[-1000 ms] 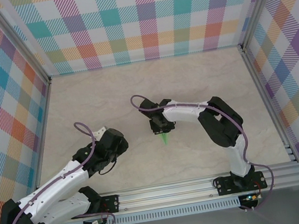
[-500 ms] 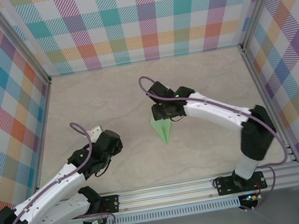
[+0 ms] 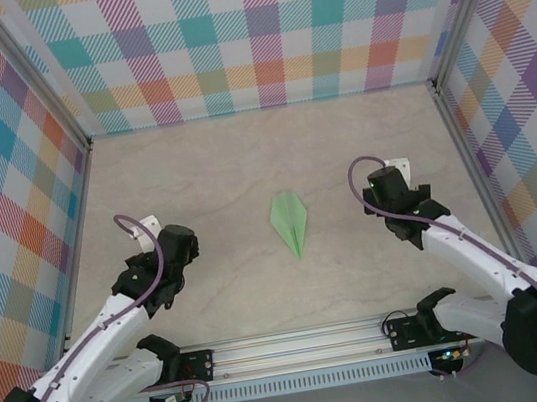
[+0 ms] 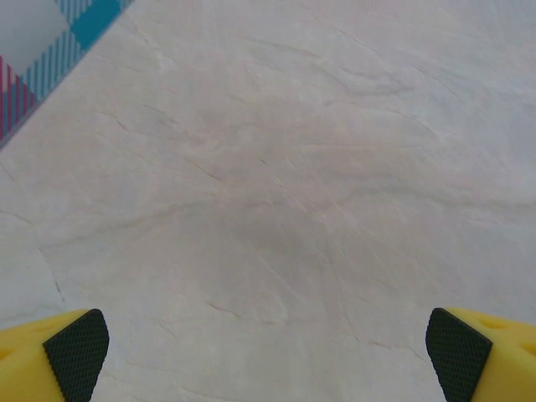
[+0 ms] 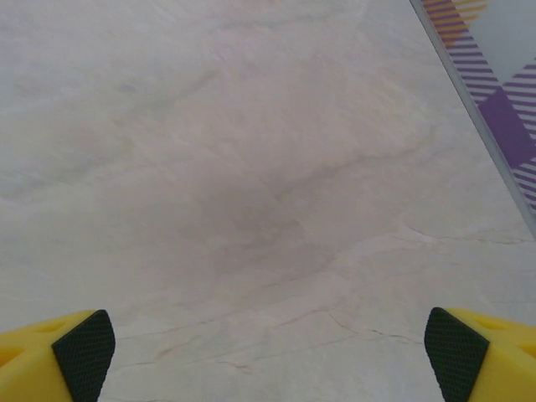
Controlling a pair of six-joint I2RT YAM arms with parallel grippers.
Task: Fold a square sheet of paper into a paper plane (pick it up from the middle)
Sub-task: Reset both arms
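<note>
paper plane [image 3: 291, 221]: lying flat at the middle of the desk [image 3: 193, 172], well apart from both arms
handling: probably light and flimsy, crushing easily; gently pinching the centre crease looks safest
left fingers [image 4: 77, 353]: gaping wide, holding nothing
right fingers [image 5: 456, 352]: gaping wide, holding nothing

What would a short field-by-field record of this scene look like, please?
paper plane: folded, lying on the table near its middle, sharp point toward the arm bases
left gripper: open, holding nothing, above table surface left of the plane
right gripper: open, holding nothing, above table surface right of the plane
contact: neither gripper touches the plane
task state: folding looks complete
</note>
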